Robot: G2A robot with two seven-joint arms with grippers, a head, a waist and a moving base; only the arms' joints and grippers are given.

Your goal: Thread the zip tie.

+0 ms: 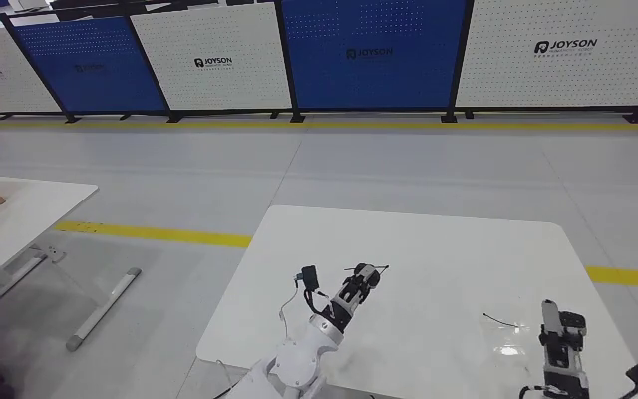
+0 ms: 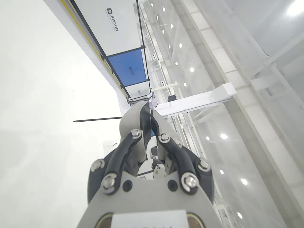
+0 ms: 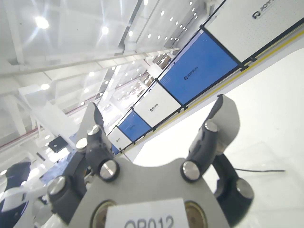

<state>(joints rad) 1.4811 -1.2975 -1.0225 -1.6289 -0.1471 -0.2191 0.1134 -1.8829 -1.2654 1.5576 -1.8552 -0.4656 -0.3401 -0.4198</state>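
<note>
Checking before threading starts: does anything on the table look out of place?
Nothing damaged or spilled. One zip tie juts sideways from the shut left gripper; a second tie lies loose on the table beside the open right gripper.

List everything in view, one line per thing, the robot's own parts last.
Table: one, white, under both arms.
Held zip tie: one, black, clamped in the left end effector, tail sticking out.
Loose zip tie: one, black, flat on the table near the right end effector.
Second table: one, white, far left.
Wall panels: several, blue and white, across the floor behind the table.
Left end effector: one, grey and black, shut.
Right end effector: one, grey and black, open.
</note>
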